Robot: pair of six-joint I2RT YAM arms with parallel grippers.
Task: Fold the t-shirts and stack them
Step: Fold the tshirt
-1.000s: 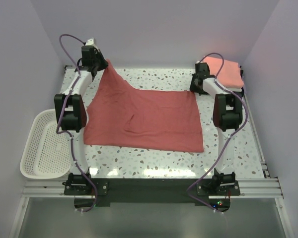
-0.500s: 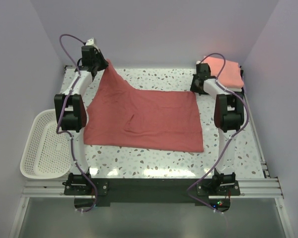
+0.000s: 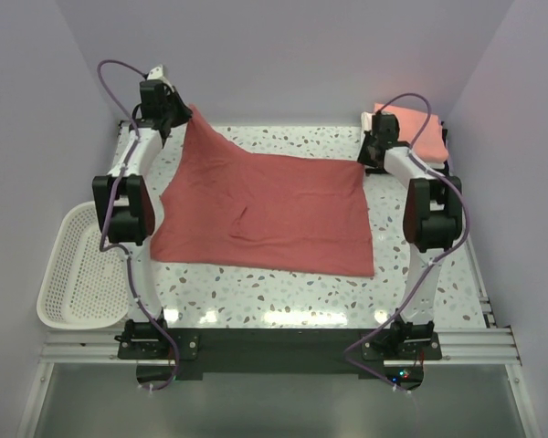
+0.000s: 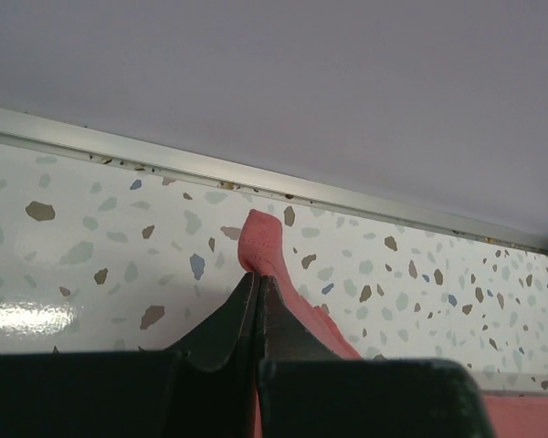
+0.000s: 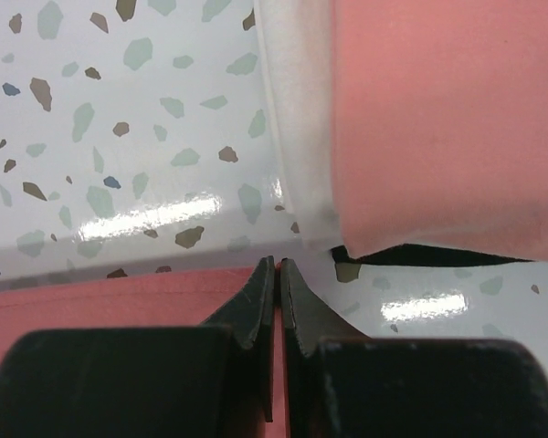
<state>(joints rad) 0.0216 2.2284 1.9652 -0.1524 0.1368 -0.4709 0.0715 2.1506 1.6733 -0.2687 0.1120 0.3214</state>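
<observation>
A dusty brick-red t-shirt lies spread over the middle of the speckled table. My left gripper is shut on its far left corner and holds that corner lifted near the back wall. My right gripper is shut on the shirt's far right corner, low over the table. A stack of folded shirts stands at the far right corner, salmon-pink on top. In the right wrist view the pink one lies over a white one, with a black edge below.
A white plastic mesh basket sits off the table's left edge. A metal rail runs along the back wall. Lavender walls close in the back and sides. The arm bases stand at the near edge.
Both grippers have moved a little toward the back with the shirt's far corners. The far edge of the shirt now lies farther back and straighter.
</observation>
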